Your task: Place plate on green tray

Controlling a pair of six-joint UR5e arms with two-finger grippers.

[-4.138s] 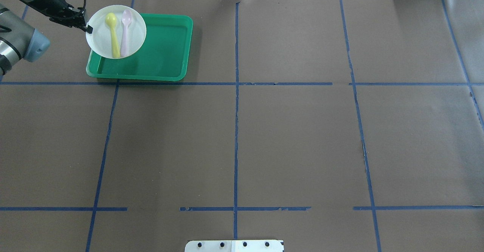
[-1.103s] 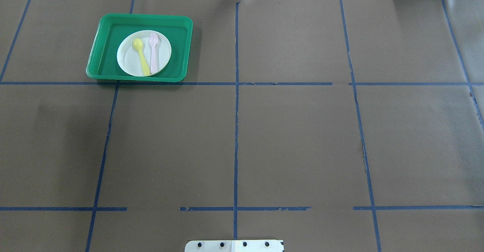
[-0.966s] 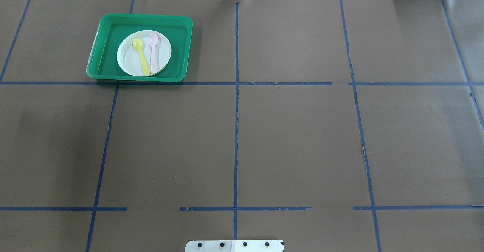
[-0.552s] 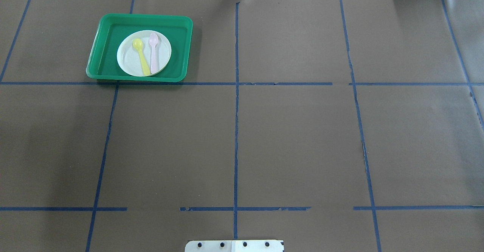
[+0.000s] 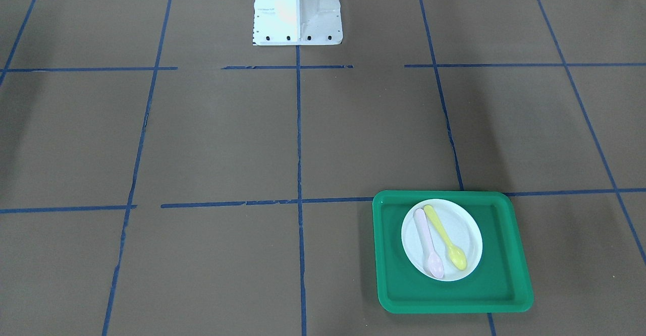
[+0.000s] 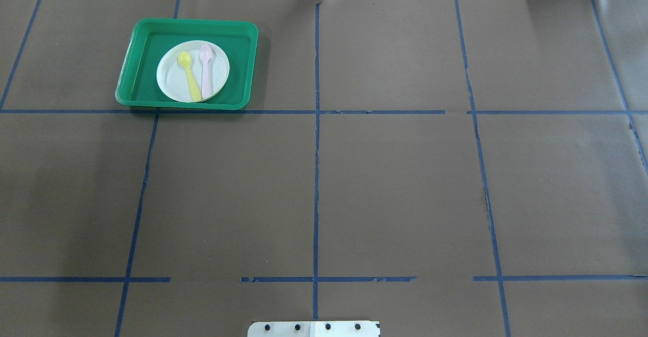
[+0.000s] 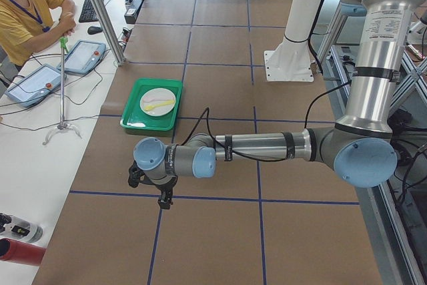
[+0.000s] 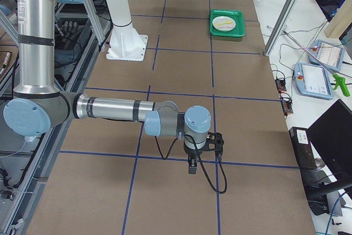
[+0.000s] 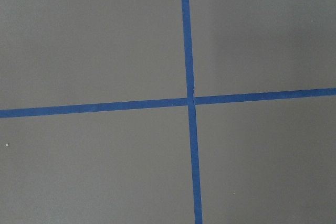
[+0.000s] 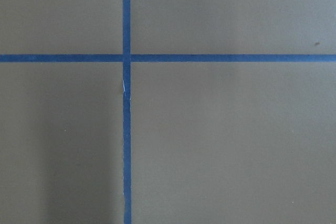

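The white plate lies flat inside the green tray at the table's far left, with a yellow spoon and a pink spoon on it. The front-facing view shows the same plate and tray. My left gripper shows only in the exterior left view, raised over the table and well away from the tray. My right gripper shows only in the exterior right view, far from the tray. Both are open.
Brown paper with a grid of blue tape lines covers the table. The robot's white base stands at the near middle edge. Operators sit at side tables with tablets beyond the far edge. Both wrist views show only tape crossings.
Four seconds ago my left gripper held the plate by its rim over the tray's left end. Now the plate rests in the tray and the arm has left the overhead view.
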